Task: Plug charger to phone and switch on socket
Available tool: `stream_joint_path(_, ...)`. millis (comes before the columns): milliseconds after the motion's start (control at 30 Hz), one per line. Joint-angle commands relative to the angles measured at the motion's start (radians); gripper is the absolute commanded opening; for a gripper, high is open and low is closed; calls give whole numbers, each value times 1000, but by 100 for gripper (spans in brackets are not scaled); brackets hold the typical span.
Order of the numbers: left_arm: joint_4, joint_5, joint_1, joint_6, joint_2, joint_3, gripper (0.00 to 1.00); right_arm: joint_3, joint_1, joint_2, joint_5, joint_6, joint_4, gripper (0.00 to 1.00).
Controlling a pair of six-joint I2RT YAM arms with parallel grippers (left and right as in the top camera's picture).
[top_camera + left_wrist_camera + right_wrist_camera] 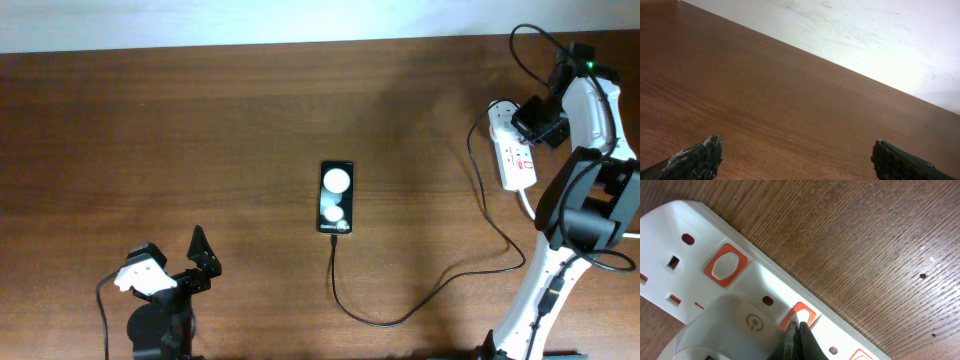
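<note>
The black phone [336, 197] lies in the middle of the table, its face showing two white round spots. The thin black charger cable [400, 318] runs from the phone's near end in a loop to the right, up toward the white socket strip [520, 170] at the far right. My right gripper [533, 122] is over the strip. In the right wrist view its fingers [796, 330] are shut, tips pressed on an orange-framed white switch [806, 314] beside the white adapter [735, 330] plugged into the strip [695, 235]. My left gripper [200, 262] is open and empty at the front left; its fingers also show in the left wrist view [797, 157].
The strip's thick white cord [527, 205] leaves its near end. Another orange-framed switch [725, 265] sits further along the strip. The right arm's white body [545, 280] stands at the front right. A pale wall [865, 35] lies beyond the far table edge.
</note>
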Motion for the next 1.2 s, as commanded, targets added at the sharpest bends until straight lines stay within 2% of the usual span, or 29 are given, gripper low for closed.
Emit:
stream_joint_path(0,1,7,3,-6,-5,-5,99,-60,82,54,-267,-14,59,4)
stream_joint_path(200,1,8,3,-6,-5,-5,99,-120,95,55,-266,-60,71,4)
stream_joint_path(367,1,8,3,-6,-5,-5,99,-119,51,-27,-64,-58,-42,4)
stream_joint_path(433,1,8,3,-6,-5,-5,99,-120,6,-149,2,-59,-106,4)
stream_joint_path(600,1,7,3,-6,-5,-5,99,-120,-37,-533,22,-59,-285,4)
stream_joint_path(833,1,7,3,-6,-5,-5,99,-120,80,-1142,20,-127,-596,4)
stream_joint_path(867,1,7,3,-6,-5,-5,99,-122,89,-1232,18,-127,-596,22)
stream_joint_path(900,1,7,3,-6,-5,-5,99,-122,89,-1328,18,-127,-595,99)
stream_joint_path(1100,1,8,3,-6,-5,-5,99,-122,89,-1767,18,-126,-595,99)
stream_joint_path(1167,1,7,3,-6,-5,-5,99,-121,89,-1844,18,-126,-595,99)
